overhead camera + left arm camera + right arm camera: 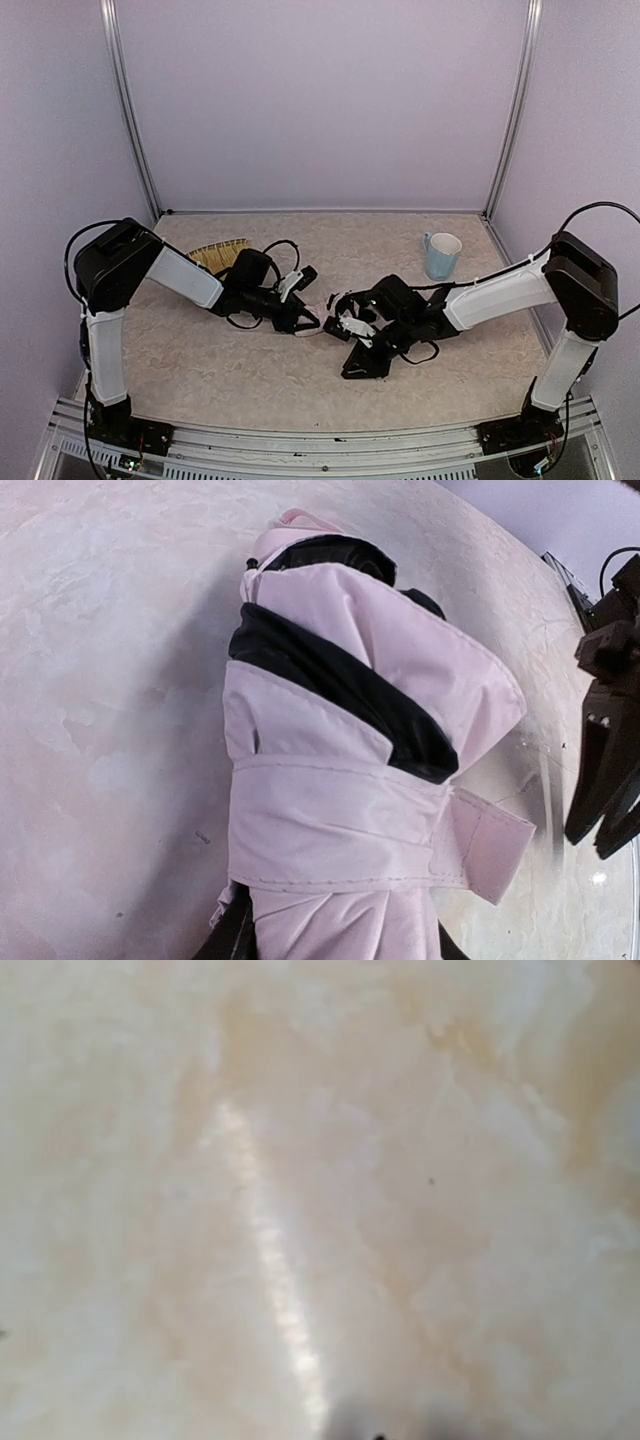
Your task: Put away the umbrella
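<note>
Left wrist only: strap-wrapped umbrella [340,780]

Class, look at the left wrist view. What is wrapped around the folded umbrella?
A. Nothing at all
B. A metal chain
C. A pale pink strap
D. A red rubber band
C: a pale pink strap runs around the bundled umbrella, its tab end sticking out to the right in that view.
</note>
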`<state>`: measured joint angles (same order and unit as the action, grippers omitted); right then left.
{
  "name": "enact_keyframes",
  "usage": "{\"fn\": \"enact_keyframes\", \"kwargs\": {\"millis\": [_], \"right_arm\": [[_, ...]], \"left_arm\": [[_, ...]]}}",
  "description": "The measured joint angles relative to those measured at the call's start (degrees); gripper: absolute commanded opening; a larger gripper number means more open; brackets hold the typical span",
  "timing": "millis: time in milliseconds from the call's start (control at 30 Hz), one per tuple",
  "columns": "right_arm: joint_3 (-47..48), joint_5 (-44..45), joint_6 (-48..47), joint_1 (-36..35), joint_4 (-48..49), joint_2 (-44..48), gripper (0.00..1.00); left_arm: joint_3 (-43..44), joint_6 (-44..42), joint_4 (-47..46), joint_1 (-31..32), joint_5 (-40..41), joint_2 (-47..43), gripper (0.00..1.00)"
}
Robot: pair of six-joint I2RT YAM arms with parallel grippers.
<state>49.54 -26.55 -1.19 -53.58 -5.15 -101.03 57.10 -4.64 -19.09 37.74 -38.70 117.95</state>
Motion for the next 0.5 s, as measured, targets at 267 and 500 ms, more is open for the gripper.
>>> {"fn": "enact_keyframes", "kwargs": {"millis": [267,500], "right_arm": [[3.7,-0.7,7.4,3.7,8.4,3.6,0.11],[6.5,0.7,10.7,8.0,17.6,-3.4,0.03]], "left_arm": [[-1.6,1.2,-2.9,3.9,8.0,-1.4,0.00],[-1.9,2.1,-4.5,5.4,10.1,-1.3,0.00]]}}
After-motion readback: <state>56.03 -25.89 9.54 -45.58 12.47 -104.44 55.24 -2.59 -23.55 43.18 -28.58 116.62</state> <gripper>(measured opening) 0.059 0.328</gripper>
